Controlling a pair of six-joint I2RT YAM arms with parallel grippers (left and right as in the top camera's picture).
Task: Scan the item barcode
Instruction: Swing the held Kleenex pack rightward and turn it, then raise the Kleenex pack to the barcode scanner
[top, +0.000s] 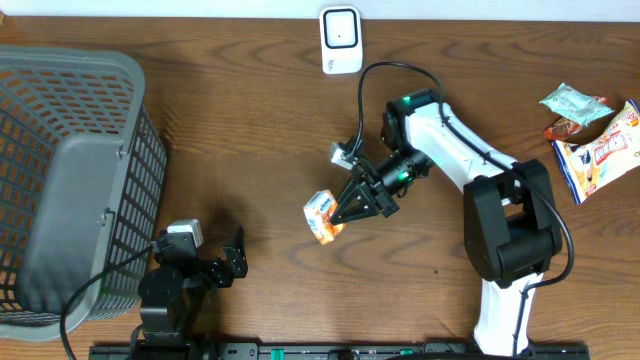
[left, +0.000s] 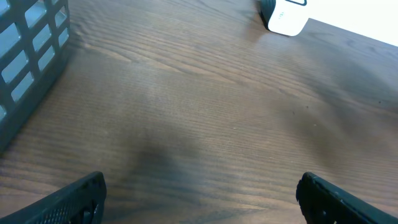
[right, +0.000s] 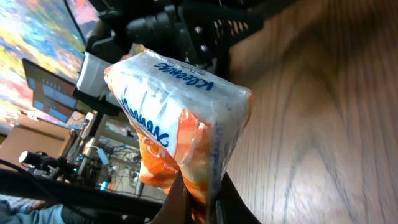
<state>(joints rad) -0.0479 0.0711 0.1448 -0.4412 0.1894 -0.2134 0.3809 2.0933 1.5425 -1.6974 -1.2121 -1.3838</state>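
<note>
The right fingers (top: 358, 206) pinch the Kleenex tissue pack (top: 322, 216) above the middle of the desk (top: 200, 100), well apart from the white scanner (top: 341, 40). Pickup looks done; showing the barcode remains. The left fingers (left: 74, 199) are spread and empty.

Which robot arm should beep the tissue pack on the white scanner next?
Right. The right end effector is shut on the tissue pack and sits nearer the white scanner. The left end effector is open, empty, and farther away, beside the basket.
</note>
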